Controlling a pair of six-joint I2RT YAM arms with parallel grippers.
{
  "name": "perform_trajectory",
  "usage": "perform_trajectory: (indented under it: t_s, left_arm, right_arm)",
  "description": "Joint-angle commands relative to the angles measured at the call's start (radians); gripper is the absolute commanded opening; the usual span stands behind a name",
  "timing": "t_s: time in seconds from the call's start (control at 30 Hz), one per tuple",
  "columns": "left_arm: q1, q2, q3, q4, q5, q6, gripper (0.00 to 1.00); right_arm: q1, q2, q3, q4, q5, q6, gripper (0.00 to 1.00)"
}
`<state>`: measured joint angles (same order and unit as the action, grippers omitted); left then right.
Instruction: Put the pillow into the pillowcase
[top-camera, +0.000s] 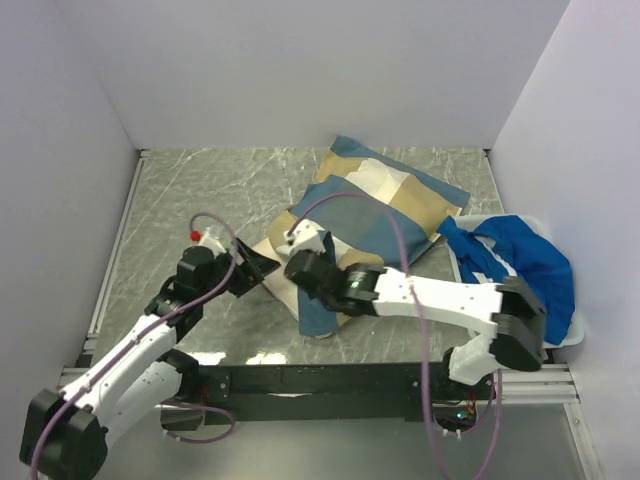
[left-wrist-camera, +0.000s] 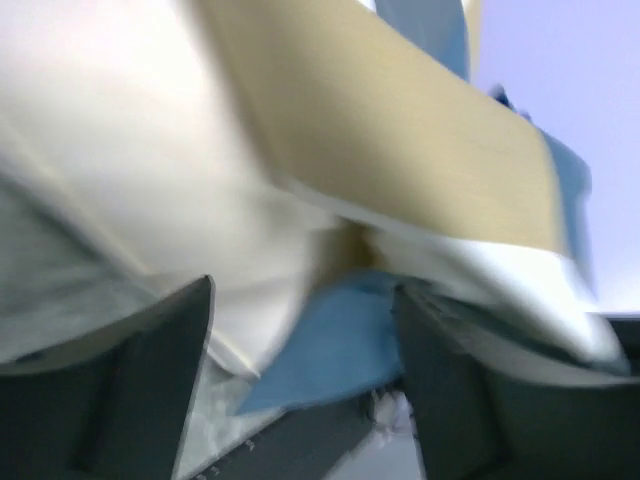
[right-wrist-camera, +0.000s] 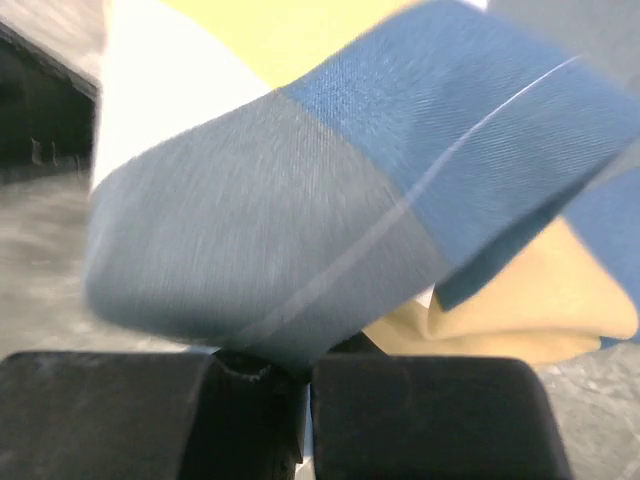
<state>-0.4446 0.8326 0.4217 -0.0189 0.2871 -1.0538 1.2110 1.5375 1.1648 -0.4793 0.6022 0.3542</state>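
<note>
Since the coming move turns on the near-left end of the bundle, items are listed largest first with their bearing to that end.

Tabletop (top-camera: 200, 190): grey marbled surface that carries everything.

Pillowcase (top-camera: 390, 200): tan, slate-blue and white blocks. Its long axis runs diagonally from the near-left, by both arms, to the far-right. The near end is rumpled, with a blue flap folded toward the arm bases. It bulges, so it probably holds most of the cushion.

Pillow (left-wrist-camera: 150, 200): cream. It shows only at the near-left end, under a tan band of the cover. How much of it is outside the cover cannot be told.

Blue cloth (top-camera: 520, 255): bright blue, heaped in a white tray (top-camera: 575, 335) at the right edge, just beside the cover's far corner. It is not part of the job.

Right gripper (right-wrist-camera: 308, 375): jaws closed, pinching a fold of blue cover fabric at the near end. The cover stretches away from them toward the far-right.

Left gripper (top-camera: 256, 268): jaws wide and holding nothing. The cream corner and a blue tip lie between and just ahead of them. This arm is the nearer one to the exposed cushion, so it is the likely one to push it in along the diagonal.
</note>
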Motion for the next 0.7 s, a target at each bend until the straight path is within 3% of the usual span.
perform_trajectory:
  t_s: [0.0,0.03,0.2,0.37,0.47,0.6,0.67]
  left_arm:
    - [0.060,-0.124,-0.056,-0.066,-0.135,-0.093,0.86]
    - [0.060,-0.141,-0.104,-0.050,-0.132,-0.122,0.91]
    - [0.052,-0.087,-0.201,0.161,-0.040,-0.150,0.94]
    - [-0.017,0.075,-0.190,0.207,-0.123,-0.153,0.95]
    - [-0.054,0.162,-0.228,0.345,-0.164,-0.198,1.00]
    - [-0.072,0.321,-0.227,0.566,-0.224,-0.227,0.99]
    - [-0.072,0.431,-0.201,0.710,-0.255,-0.226,0.91]
  right_arm:
    - [-0.060,-0.177,0.055,0.002,-0.152,-0.017,0.00]
    - [-0.074,-0.191,0.065,-0.002,-0.172,-0.024,0.00]
    - [-0.080,-0.189,0.137,-0.058,-0.232,-0.049,0.00]
    - [-0.080,-0.146,0.219,-0.088,-0.262,-0.055,0.00]
    - [-0.080,-0.126,0.256,-0.097,-0.294,-0.055,0.00]
    - [-0.079,-0.100,0.308,-0.102,-0.350,-0.044,0.00]
    - [-0.071,-0.067,0.347,-0.116,-0.395,-0.043,0.00]
